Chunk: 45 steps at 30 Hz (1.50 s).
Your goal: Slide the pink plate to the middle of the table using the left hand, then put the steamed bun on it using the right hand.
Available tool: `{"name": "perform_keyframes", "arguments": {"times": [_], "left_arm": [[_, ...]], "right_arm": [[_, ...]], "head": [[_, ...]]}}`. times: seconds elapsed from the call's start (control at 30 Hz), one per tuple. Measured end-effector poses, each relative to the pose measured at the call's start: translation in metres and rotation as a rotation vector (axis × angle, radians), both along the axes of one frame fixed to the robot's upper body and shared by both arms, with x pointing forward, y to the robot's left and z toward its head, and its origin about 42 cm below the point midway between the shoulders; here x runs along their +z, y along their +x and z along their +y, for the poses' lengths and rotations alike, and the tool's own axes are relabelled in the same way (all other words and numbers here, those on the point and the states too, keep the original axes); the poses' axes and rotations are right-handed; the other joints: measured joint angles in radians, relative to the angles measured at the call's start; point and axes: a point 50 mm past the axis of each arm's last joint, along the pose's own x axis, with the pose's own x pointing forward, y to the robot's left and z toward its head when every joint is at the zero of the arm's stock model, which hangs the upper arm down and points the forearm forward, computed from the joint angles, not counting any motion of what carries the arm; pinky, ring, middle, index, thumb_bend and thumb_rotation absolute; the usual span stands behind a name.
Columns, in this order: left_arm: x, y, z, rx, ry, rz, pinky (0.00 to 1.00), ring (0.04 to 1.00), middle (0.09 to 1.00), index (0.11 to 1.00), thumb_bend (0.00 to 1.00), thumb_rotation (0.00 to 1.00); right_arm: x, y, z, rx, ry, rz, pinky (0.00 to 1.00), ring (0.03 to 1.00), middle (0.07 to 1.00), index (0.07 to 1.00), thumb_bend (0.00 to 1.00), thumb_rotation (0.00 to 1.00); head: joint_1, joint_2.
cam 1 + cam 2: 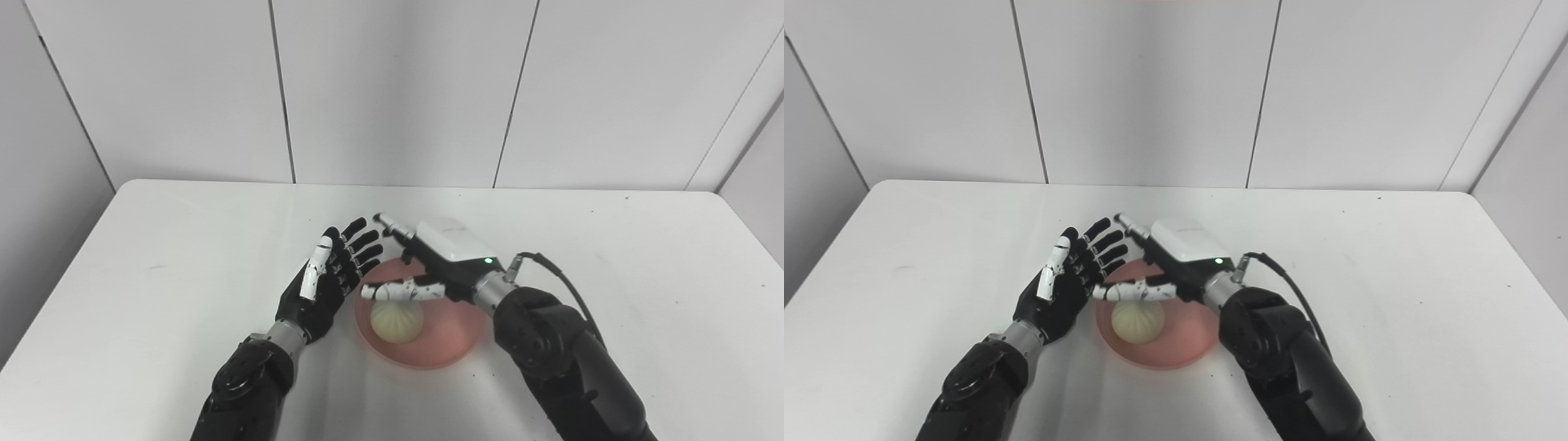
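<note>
A pink plate lies near the middle of the white table, toward the front. A pale round steamed bun rests on the plate's left part. My right hand hovers just above the plate and the bun, fingers spread and holding nothing; its thumb stretches over the bun's top. My left hand stands open beside the plate's left rim, palm facing the plate, fingers pointing away from me.
The white table stretches wide on both sides, ending at a white panelled wall behind. A black cable loops from my right wrist.
</note>
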Motion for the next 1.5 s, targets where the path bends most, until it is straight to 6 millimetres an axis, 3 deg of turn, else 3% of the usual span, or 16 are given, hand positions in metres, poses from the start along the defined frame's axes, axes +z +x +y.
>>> {"name": "perform_keyframes", "arguments": {"times": [0.07,0.1,0.2,0.23,0.27,0.37,0.57,0.7,0.83,1.03,1.2,1.5], "left_arm": [[0.0,-0.003,0.002,0.007,-0.003,-0.003,0.9,0.888,0.903,0.916,0.43,1.0],[-0.001,-0.004,0.003,0.014,-0.004,-0.003,0.9,0.895,0.907,0.918,0.43,1.0],[-0.001,-0.009,0.005,0.051,0.005,-0.005,0.91,0.907,0.918,0.926,0.43,1.0],[-0.001,-0.012,0.006,0.059,0.014,-0.01,0.92,0.918,0.927,0.935,0.42,1.0],[0.0,-0.015,0.007,0.072,0.022,-0.015,0.93,0.924,0.934,0.941,0.42,1.0],[-0.001,-0.022,0.012,0.106,0.043,-0.028,0.95,0.944,0.953,0.958,0.43,1.0],[-0.004,-0.038,0.018,0.151,0.083,-0.072,1.0,0.979,0.99,0.997,0.44,1.0],[-0.009,-0.045,0.02,0.175,0.124,-0.102,1.0,0.999,1.0,1.0,0.42,1.0],[-0.009,-0.047,0.019,0.188,0.159,-0.122,1.0,1.0,1.0,1.0,0.41,1.0],[-0.01,-0.05,0.02,0.194,0.192,-0.143,1.0,1.0,1.0,1.0,0.39,1.0],[-0.01,-0.05,0.02,0.195,0.194,-0.144,1.0,1.0,1.0,1.0,0.38,1.0],[-0.011,-0.05,0.02,0.196,0.194,-0.141,1.0,1.0,1.0,1.0,0.38,1.0]], "right_arm": [[0.001,-0.001,-0.01,-0.019,0.114,-0.043,0.47,0.661,0.858,0.942,0.8,1.0],[-0.002,-0.001,-0.015,-0.028,0.17,-0.054,0.63,0.778,0.895,0.956,0.79,1.0],[-0.035,0.002,-0.03,-0.052,0.362,-0.021,0.83,0.943,0.976,0.99,0.82,1.0],[-0.048,0.001,-0.034,-0.072,0.416,0.013,0.94,0.982,0.993,0.997,0.88,1.0],[-0.062,-0.002,-0.038,-0.095,0.469,0.057,0.98,0.994,0.998,0.999,0.91,1.0],[-0.092,-0.008,-0.045,-0.162,0.597,0.142,1.0,0.999,1.0,1.0,0.9,1.0],[-0.127,-0.003,-0.054,-0.229,0.801,0.075,1.0,1.0,1.0,1.0,0.8,1.0],[-0.119,0.006,-0.054,-0.176,0.877,-0.053,1.0,1.0,1.0,1.0,0.6,1.0],[-0.117,0.002,-0.053,-0.142,0.876,-0.077,1.0,1.0,1.0,1.0,0.46,1.0],[-0.12,-0.013,-0.052,-0.147,0.872,-0.069,1.0,1.0,1.0,1.0,0.42,1.0],[-0.124,-0.015,-0.053,-0.187,0.877,-0.024,1.0,1.0,1.0,1.0,0.45,1.0],[-0.127,-0.014,-0.053,-0.196,0.919,0.001,1.0,1.0,1.0,1.0,0.38,1.0]], "head": [[-0.005,-0.005],[-0.005,-0.005],[-0.015,-0.012],[-0.025,-0.015],[-0.025,-0.015],[-0.038,-0.02],[-0.051,-0.029],[-0.052,-0.032],[-0.048,-0.034],[-0.049,-0.037],[-0.048,-0.04],[-0.045,-0.04]]}}
